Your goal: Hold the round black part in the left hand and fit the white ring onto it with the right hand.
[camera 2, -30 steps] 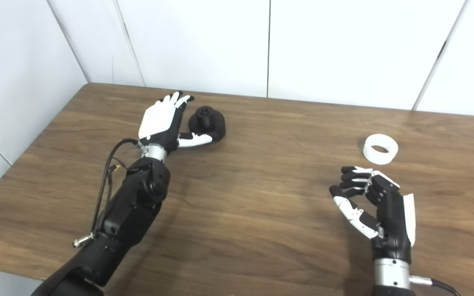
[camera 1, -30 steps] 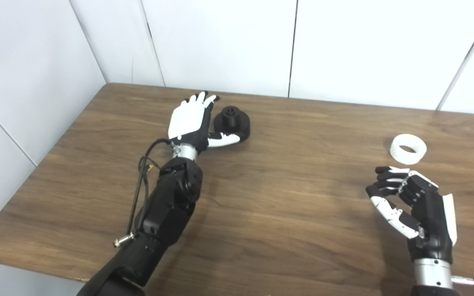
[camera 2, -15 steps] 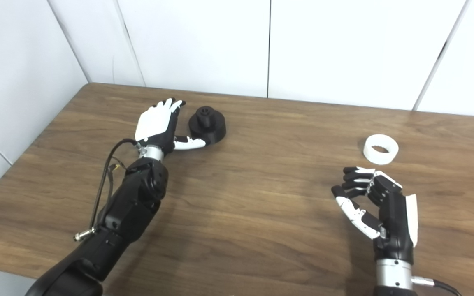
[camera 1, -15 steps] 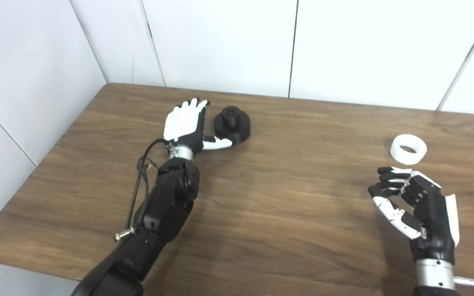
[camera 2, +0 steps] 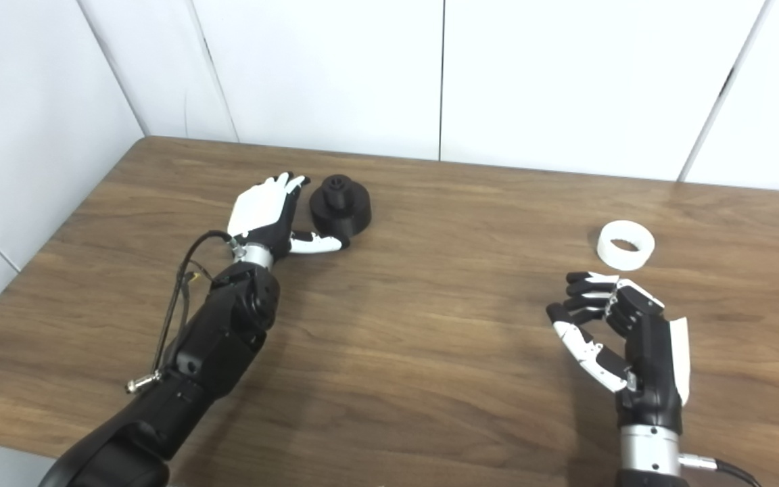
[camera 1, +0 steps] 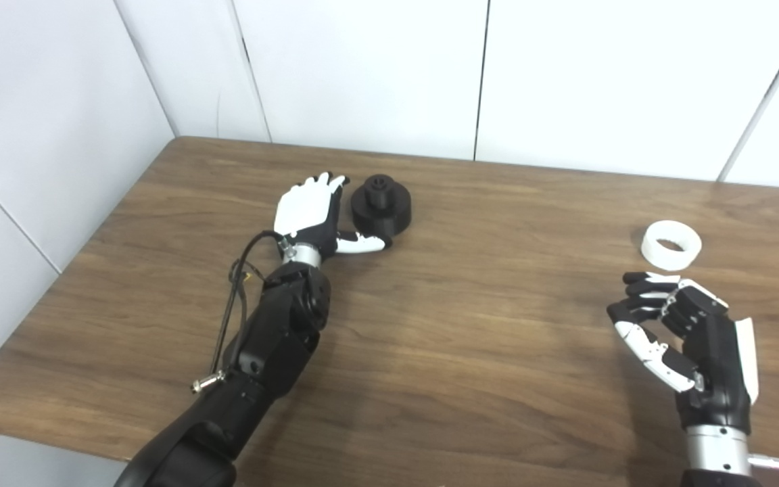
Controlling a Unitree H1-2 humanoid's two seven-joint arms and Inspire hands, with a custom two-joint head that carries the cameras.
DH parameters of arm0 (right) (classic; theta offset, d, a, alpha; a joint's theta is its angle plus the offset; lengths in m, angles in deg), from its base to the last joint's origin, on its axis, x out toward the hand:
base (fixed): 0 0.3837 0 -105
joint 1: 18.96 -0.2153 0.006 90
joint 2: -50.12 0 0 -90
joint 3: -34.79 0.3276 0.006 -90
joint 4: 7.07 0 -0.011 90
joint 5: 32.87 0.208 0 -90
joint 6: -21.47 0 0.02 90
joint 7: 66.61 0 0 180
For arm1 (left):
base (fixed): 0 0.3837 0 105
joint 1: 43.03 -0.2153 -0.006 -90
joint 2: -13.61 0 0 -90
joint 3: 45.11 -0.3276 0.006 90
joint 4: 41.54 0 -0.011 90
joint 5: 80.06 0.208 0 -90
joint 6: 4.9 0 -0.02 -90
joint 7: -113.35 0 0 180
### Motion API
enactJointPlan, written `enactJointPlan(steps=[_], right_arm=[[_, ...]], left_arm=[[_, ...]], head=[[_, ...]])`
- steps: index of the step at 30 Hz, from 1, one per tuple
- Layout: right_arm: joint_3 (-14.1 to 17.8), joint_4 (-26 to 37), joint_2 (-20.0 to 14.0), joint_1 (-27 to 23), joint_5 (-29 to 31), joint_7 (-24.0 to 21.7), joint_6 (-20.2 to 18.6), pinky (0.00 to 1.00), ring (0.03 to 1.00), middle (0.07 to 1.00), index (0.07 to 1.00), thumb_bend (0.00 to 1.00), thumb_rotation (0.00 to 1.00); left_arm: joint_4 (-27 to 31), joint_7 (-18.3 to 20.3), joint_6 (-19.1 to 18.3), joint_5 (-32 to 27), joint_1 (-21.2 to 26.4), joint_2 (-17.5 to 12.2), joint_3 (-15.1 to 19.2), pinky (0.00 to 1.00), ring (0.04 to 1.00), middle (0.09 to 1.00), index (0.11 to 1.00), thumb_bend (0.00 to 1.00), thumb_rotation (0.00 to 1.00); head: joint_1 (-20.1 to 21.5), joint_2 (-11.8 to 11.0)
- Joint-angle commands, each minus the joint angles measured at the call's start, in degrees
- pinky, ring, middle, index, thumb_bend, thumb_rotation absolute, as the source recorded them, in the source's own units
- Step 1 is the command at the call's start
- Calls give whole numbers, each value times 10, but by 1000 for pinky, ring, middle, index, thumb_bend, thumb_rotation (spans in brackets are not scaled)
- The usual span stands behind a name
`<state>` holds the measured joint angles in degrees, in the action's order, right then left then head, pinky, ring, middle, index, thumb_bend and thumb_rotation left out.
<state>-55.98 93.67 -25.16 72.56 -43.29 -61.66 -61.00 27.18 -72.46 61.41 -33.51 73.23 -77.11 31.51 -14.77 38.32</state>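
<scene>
Left eye view first: the left hand lies beside the round black part, fingers spread and straight along the part's left flank, the thumb reaching under its near edge. No grasp yet; the hand is released, cupping around the part but not closed on it. The part sits flat on the wooden table with its raised hub pointing up. Far off on the other side, the white ring rests flat just beyond the fingertips of the right hand, whose fingers are curled loosely with a gap to the thumb, holding nothing.

So this reads as the reach-and-grasp step on the black part. The next move calls for the left fingers to wrap its far side and the thumb to press in, before any lift.

Right eye view now: the left hand shows the same open cradle, its thumb tip touching or just short of the round black part; I cannot tell which. The white ring is a little past the right hand fingertips, well apart from the black part.

Room is generous: bare tabletop spreads between both hands, the back wall stands well beyond the part, and the table's left edge is clear of the forearm.
</scene>
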Motion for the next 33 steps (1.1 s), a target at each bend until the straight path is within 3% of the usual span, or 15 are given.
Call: enactJointPlan(steps=[1, 11, 22, 33], right_arm=[[0, 25, 0, -7, -1, 0, 6, 414, 518, 638, 499, 505, 155], [0, 34, 3, -6, -2, 1, -6, 421, 526, 644, 499, 504, 153], [0, 44, 6, 0, 0, 2, -9, 429, 535, 652, 498, 504, 150], [0, 51, 9, 5, 3, 3, -13, 425, 530, 647, 498, 504, 148]], left_arm=[[0, -7, 7, 2, 35, -12, -3, 993, 1000, 1000, 893, 1000, 546], [-17, -11, 12, -13, 42, -8, -9, 990, 1000, 1000, 897, 1000, 554], [-104, -63, 68, -59, 71, 1, 0, 985, 1000, 1000, 879, 1000, 574], [-167, -97, 115, -114, 96, 12, 16, 956, 1000, 1000, 830, 941, 496]], head=[[0, 0], [3, 2], [9, 4], [15, 7]])
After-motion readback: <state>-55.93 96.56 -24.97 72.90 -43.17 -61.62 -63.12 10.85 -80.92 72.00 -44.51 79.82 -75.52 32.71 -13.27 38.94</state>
